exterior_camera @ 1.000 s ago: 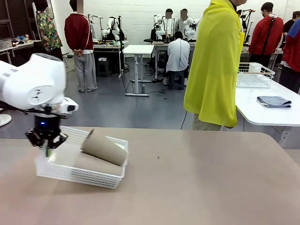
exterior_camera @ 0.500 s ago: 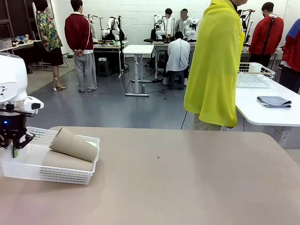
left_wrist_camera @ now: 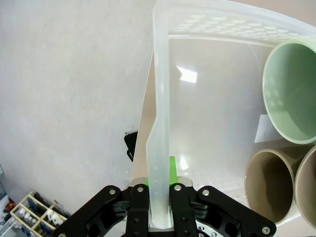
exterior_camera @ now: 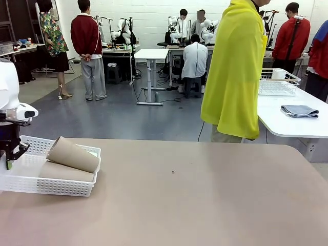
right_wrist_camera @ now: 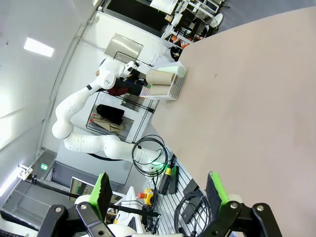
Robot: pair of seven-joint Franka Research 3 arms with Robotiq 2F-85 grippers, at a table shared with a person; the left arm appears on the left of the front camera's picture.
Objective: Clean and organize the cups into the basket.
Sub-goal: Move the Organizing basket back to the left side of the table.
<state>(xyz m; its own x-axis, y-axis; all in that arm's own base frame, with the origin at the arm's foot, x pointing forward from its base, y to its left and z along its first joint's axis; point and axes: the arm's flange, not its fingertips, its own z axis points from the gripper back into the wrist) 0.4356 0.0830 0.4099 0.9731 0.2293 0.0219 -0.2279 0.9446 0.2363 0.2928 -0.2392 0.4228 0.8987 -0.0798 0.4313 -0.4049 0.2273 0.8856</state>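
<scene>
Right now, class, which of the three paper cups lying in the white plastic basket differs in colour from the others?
The pale mint-green paper cup; the two others beside it are plain kraft-brown paper cups, all lying inside the white lattice basket.

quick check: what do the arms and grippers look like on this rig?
Both arms are glossy white with rounded joint housings; the left arm snakes up in smooth segments. The left gripper is black, with bolted linkage fingers and a bright green pad. The right gripper matches: black fingers faced with green pads. Black cables coil by the base below the table edge.
</scene>
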